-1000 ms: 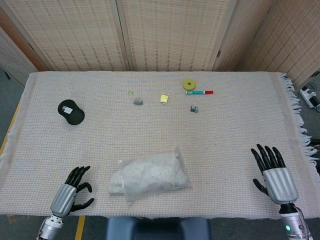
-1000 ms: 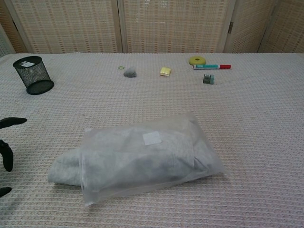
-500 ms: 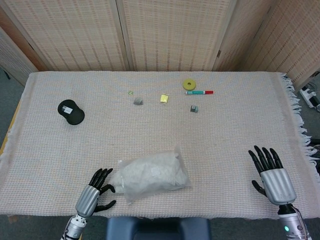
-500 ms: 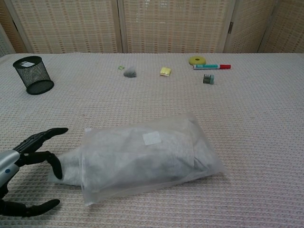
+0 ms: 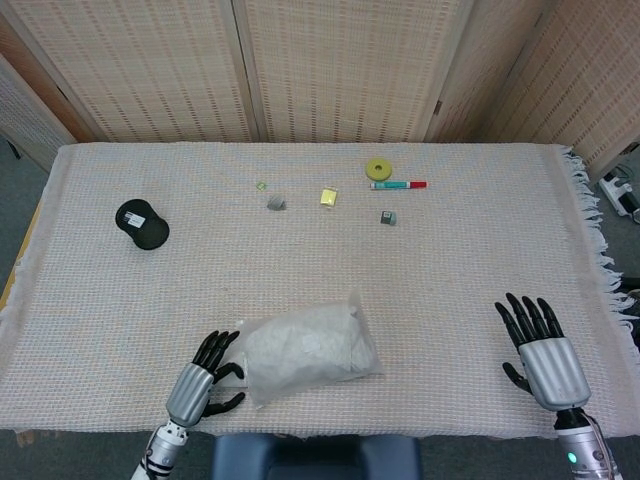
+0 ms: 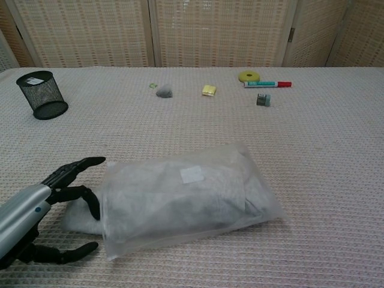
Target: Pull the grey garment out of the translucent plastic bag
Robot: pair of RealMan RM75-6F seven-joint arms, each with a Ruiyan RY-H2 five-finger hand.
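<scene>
mesh pen cup (image 6: 42,95), marker (image 6: 267,84), tape roll (image 6: 249,76)

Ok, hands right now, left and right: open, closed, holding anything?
Left hand: open, fingers spread around the garment end sticking out of the bag, not yet gripping.
Right hand: open, holding nothing.

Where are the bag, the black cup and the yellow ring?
bag (image 6: 192,195), chest view, on the middle of its clear plastic front.
black cup (image 6: 41,95), chest view, on its mesh side wall.
yellow ring (image 5: 378,168), head view, on its flat yellow top.
</scene>
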